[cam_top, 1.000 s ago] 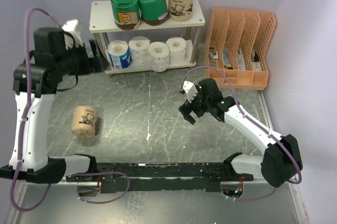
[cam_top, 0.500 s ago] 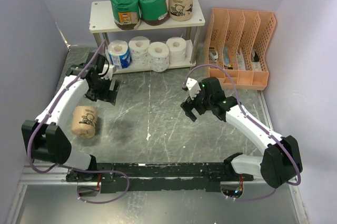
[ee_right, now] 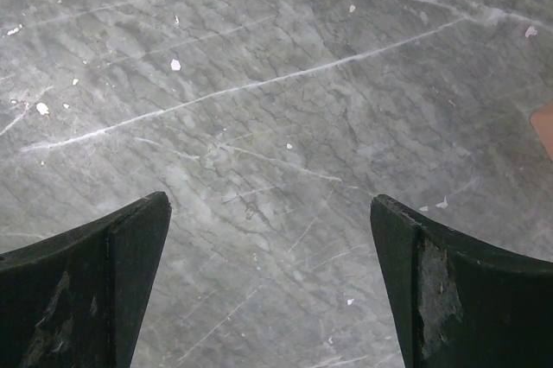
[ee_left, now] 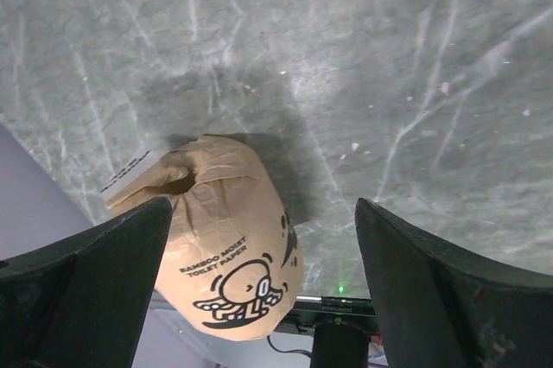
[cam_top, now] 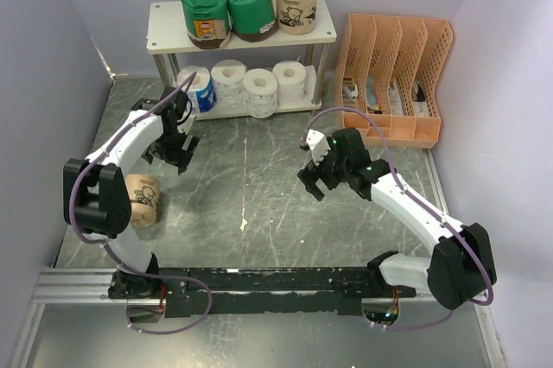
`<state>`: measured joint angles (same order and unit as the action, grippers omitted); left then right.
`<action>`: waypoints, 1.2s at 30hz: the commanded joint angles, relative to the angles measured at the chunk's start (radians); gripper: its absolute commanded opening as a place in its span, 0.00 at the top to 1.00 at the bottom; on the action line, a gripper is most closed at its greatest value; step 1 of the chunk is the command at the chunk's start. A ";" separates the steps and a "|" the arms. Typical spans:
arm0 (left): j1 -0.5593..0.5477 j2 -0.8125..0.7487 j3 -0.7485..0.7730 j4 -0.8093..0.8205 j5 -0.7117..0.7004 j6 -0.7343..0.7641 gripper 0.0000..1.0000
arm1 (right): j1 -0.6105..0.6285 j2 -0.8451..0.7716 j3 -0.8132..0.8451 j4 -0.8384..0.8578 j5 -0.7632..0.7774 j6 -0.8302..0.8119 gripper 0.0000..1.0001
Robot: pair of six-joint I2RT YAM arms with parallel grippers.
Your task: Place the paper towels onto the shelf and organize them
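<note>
The shelf stands at the back. Its top board holds two green-wrapped rolls and a tan cartoon-print roll. Its lower board holds a blue-and-white roll and three bare white rolls. A second tan roll lies on its side on the table at the left. My left gripper is open and empty, just in front of the shelf, beyond this roll. In the left wrist view the roll shows between the open fingers, untouched. My right gripper is open and empty over bare table.
An orange slotted file organizer stands at the back right beside the shelf. Purple walls close in the left, back and right sides. A black rail runs along the near edge between the arm bases.
My left arm has swung down from a raised pose at the far left to a low pose in front of the shelf, near the tan roll. The right arm has barely moved.
</note>
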<state>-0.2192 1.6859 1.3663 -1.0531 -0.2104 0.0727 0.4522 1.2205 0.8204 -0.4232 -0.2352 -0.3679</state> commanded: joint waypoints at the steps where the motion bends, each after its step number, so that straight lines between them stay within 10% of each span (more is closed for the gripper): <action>1: -0.006 -0.036 -0.013 -0.023 -0.122 -0.010 0.01 | -0.007 0.010 -0.013 0.010 0.006 -0.016 0.00; 12: -0.006 -0.164 -0.208 0.088 -0.178 0.045 0.03 | -0.007 0.018 -0.009 -0.004 -0.019 -0.020 0.00; 36: -0.005 0.031 -0.050 0.056 -0.145 0.064 0.03 | -0.007 0.059 -0.010 -0.019 -0.027 -0.035 0.00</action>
<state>-0.2195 1.7401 1.3281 -1.0069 -0.3630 0.1135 0.4507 1.2541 0.8146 -0.4328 -0.2577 -0.3859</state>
